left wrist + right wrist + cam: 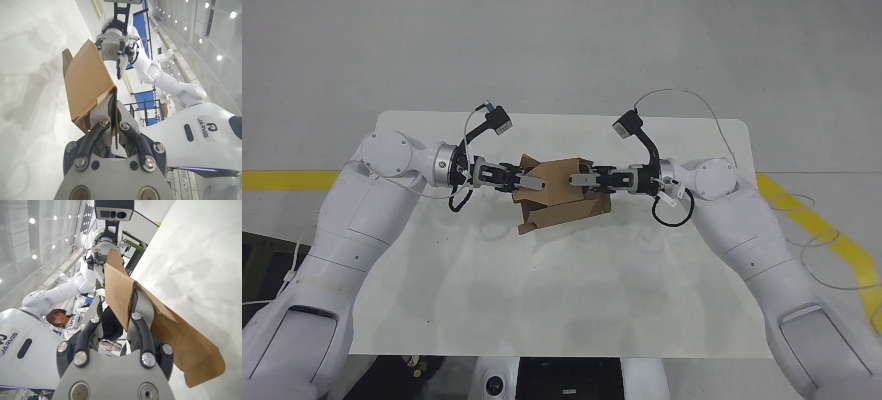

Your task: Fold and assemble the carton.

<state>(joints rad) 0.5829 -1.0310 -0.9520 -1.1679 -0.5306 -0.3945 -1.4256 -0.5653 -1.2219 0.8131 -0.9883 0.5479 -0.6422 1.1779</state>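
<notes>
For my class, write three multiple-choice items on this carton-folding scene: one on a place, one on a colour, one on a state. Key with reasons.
1. Where is the carton?
A. between the left gripper and the right gripper
B. on a shelf
C. on the floor

2. What colour is the table?
A. brown
B. white
C. green

3. How is the left gripper?
A. open, touching nothing
B. shut on a pen
C. shut on the carton

Key: 1 A, one gripper sits at each end of it. 2 B, its bare top is white. 3 C, it pinches a cardboard panel.
</notes>
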